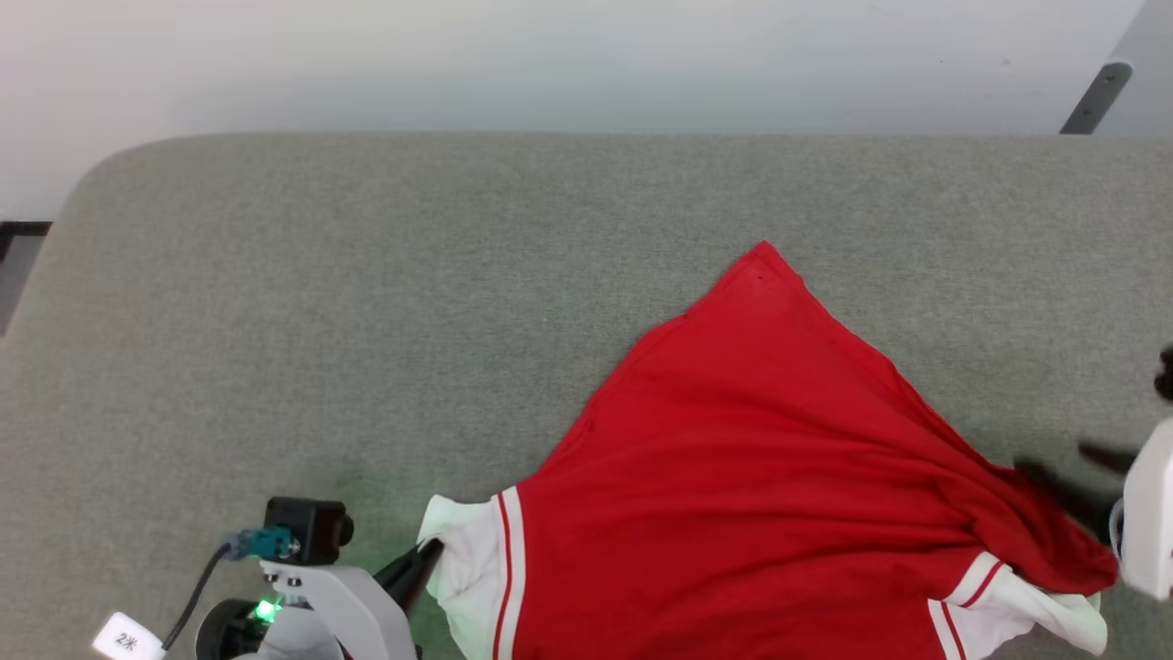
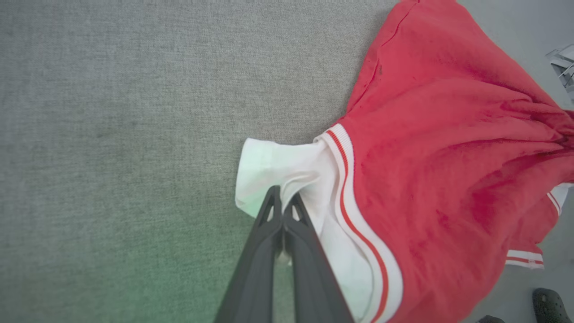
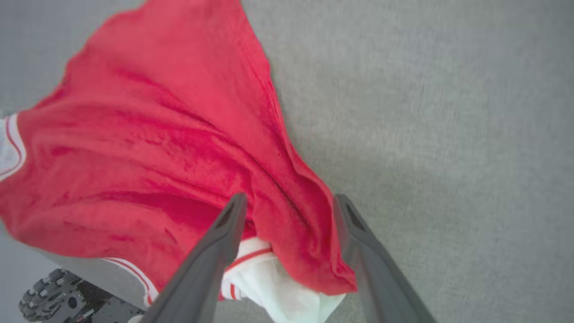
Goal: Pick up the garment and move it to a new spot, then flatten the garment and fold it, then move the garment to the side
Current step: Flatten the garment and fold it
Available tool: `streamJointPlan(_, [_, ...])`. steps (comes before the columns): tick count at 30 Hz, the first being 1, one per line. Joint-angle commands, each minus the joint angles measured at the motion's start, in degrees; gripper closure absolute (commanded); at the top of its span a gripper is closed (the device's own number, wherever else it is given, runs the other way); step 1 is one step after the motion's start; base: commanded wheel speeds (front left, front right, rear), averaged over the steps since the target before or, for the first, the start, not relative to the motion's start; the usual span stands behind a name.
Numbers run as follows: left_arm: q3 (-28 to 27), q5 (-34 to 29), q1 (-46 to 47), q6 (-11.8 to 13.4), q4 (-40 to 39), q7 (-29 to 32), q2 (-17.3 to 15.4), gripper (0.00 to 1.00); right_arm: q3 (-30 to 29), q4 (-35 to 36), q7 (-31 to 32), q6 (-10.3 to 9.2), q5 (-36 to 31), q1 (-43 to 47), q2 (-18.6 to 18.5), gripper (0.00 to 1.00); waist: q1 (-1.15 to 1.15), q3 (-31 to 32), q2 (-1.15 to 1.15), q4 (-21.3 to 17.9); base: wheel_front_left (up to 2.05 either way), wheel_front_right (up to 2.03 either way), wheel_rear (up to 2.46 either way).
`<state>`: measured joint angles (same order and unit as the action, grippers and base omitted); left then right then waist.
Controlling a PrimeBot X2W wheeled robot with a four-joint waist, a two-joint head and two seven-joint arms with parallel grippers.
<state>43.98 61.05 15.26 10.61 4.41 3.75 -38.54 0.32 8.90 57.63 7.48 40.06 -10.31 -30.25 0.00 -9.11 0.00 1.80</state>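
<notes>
The garment point(image 1: 733, 440) is a red shirt with white sleeves and striped trim, spread in a rough triangle on the grey table point(image 1: 367, 302), its lower part hanging over the near edge. My left gripper point(image 1: 420, 557) is shut on the white left sleeve point(image 2: 273, 166), pinching it at the fingertips point(image 2: 274, 202). My right gripper point(image 1: 1068, 466) is open at the shirt's right side. In the right wrist view the right gripper point(image 3: 290, 199) has its two fingers straddling a bunched red fold point(image 3: 296, 211) above the other white sleeve point(image 3: 282, 287).
The padded table runs far to the left and back, with a rounded corner point(image 1: 101, 174) and a white wall point(image 1: 550, 55) behind. A grey bar point(image 1: 1095, 96) leans at the back right. A dark wheel point(image 3: 45, 298) sits below the table edge.
</notes>
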Motion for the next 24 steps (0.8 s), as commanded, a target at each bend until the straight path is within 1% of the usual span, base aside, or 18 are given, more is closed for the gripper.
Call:
streamJointPlan(1, [0.12, 0.09, -0.15, 0.16, -0.16, -0.02, 0.17, 1.00, 0.15, 1.42, -1.53, 0.02, -0.91, -1.87, 0.37, 0.00, 0.00, 0.04, 0.00, 0.55, 0.00, 0.00, 0.00])
streamJointPlan(4, [0.45, -0.10, 0.32, -0.13, -0.38, 0.15, 0.69, 1.00, 1.92, 2.30, -5.13, 0.02, -2.01, -5.16, 0.23, 0.00, 0.00, -0.05, 0.00, 1.48, 0.00, 0.00, 0.00])
streamJointPlan(8, [0.87, -0.35, 1.14, -0.53, -0.13, 0.38, 1.42, 1.00, 6.98, -0.75, -10.43, 0.02, -3.62, -11.24, -0.55, 0.00, 0.00, -0.41, 0.00, 3.15, 0.00, 0.00, 0.00])
streamJointPlan(12, [1.72, -1.01, 2.67, -1.29, 0.25, 0.93, 2.67, 1.00, 13.08, -7.95, -16.32, 0.01, -3.95, -18.81, -1.54, 0.00, 0.00, -1.31, 0.00, 5.44, 0.00, 0.00, 0.00])
streamJointPlan(17, [2.98, -1.84, 5.00, -2.72, 1.30, 1.45, 4.93, 1.00, 21.92, -19.37, -22.87, 0.02, -3.26, -28.33, -2.94, 0.00, 0.00, -2.80, 0.00, 8.95, 0.00, 0.00, 0.00])
streamJointPlan(20, [3.79, -2.30, 6.42, -3.76, 2.32, 1.61, 6.34, 1.00, 26.86, -26.16, -24.98, 0.02, -2.17, -33.32, -3.61, 0.00, 0.00, -3.92, 0.00, 11.10, 0.00, 0.00, 0.00])
streamJointPlan(21, [3.79, -2.30, 6.42, -3.76, 2.32, 1.61, 6.34, 1.00, 26.86, -26.16, -24.98, 0.02, -2.17, -33.32, -3.61, 0.00, 0.00, -3.92, 0.00, 11.10, 0.00, 0.00, 0.00])
streamJointPlan(24, [4.65, -2.74, 7.85, -4.82, 3.40, 1.70, 7.86, 1.00, 30.98, -32.71, -25.68, 0.01, -0.72, -37.25, -4.28, 0.00, 0.00, -5.05, 0.00, 13.16, 0.00, 0.00, 0.00])
